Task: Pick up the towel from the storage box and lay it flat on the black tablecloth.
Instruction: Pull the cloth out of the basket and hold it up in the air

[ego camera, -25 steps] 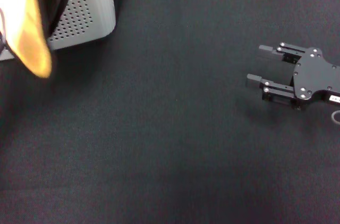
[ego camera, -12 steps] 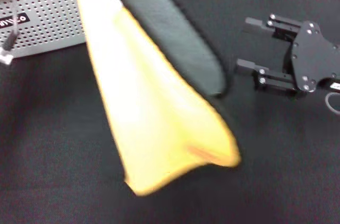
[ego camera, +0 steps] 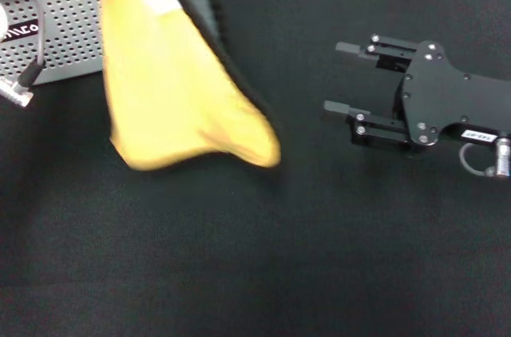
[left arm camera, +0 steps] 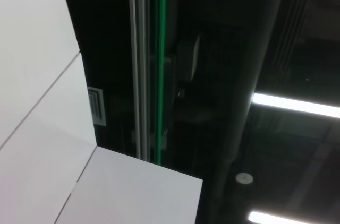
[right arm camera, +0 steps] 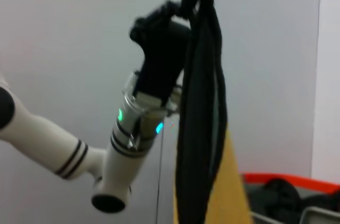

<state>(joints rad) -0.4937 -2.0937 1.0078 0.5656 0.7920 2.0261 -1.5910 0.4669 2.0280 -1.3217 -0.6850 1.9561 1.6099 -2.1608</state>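
Observation:
The towel [ego camera: 172,89] hangs in the air over the left part of the black tablecloth [ego camera: 263,257], yellow-orange side towards me, dark edge on its right. Its top runs out of the head view. In the right wrist view my left gripper [right arm camera: 186,2] is shut on the towel's top [right arm camera: 199,128], which hangs down in dark folds with a yellow part below. My right gripper [ego camera: 342,77] is open and empty, well above the cloth to the right of the towel, its fingers pointing at it. The storage box [ego camera: 60,37] stands at the back left.
A grey cable with a metal plug [ego camera: 22,89] hangs in front of the box. Dark items lie inside the box [right arm camera: 281,195]. The left wrist view shows only white wall panels, ceiling and lamps [left arm camera: 295,104]. A white wall edge runs along the back.
The towel has come out from the box and swung right over the cloth, then back left and higher. My right gripper has moved left towards it, still open.

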